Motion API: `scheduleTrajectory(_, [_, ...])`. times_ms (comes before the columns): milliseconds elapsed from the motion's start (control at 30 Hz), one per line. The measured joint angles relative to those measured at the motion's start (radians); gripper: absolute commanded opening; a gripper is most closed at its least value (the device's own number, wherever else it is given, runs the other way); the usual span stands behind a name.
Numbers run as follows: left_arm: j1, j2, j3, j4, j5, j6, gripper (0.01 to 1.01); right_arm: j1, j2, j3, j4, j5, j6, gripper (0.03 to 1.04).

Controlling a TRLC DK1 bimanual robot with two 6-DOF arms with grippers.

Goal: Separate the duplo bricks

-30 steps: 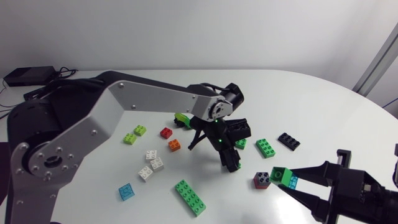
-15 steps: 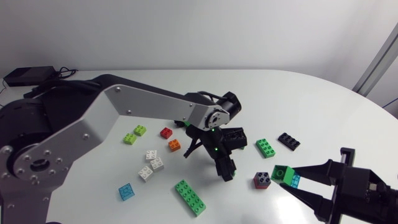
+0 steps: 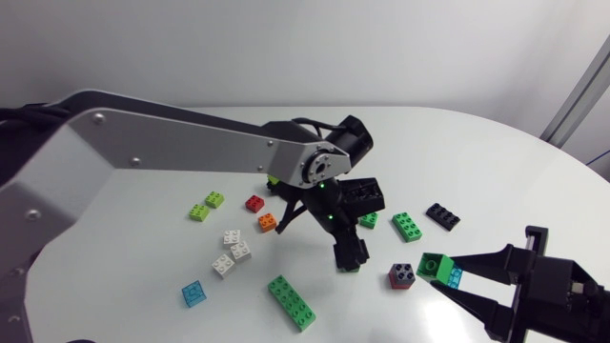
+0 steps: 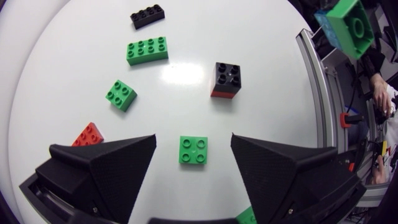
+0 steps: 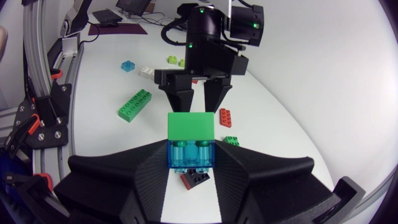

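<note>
The left gripper (image 4: 193, 135) hangs with fingers spread above a small green brick (image 4: 193, 150), with bare table on either side of it. Right of it a black-and-red brick (image 3: 402, 275) lies in the way. Just beyond that is the right gripper (image 3: 446, 274), clamped on a green-and-blue stack (image 3: 438, 270). The far right of the tabletop (image 3: 496, 171) lies open. The left arm (image 3: 191, 152) bars the middle.

Spread left claw (image 4: 193, 139) with small green brick (image 4: 193, 150) below its fingers (image 4: 118, 163), black-on-red brick (image 4: 225, 79) ahead

Surface: white glossy table (image 3: 496, 162). Below left gripper (image 4: 193, 138) fingers lies a small green square plastic brick (image 4: 193, 150). Ahead of it, black-over-red square brick (image 4: 225, 79).
</note>
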Motion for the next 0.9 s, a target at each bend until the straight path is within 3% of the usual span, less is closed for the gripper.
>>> scheduleTrajectory(167, [-0.006, -0.046, -0.054, -0.023, 0.001, 0.055, 0.336, 0.0, 0.0, 0.0, 0.0, 0.0, 0.0, 0.27])
scheduleTrajectory(267, [-0.013, -0.043, -0.086, -0.048, -0.008, 0.084, 0.223, 0.002, 0.0, 0.0, 0.0, 0.0, 0.0, 0.27])
scheduleTrajectory(567, [-0.026, 0.084, -0.003, -0.218, -0.026, 0.114, 0.207, 0.006, -0.002, 0.0, -0.001, 0.0, 0.008, 0.27])
scheduleTrajectory(900, [-0.026, 0.141, 0.137, -0.262, -0.026, 0.121, 0.207, 0.006, -0.006, 0.0, -0.001, 0.0, 0.011, 0.27])
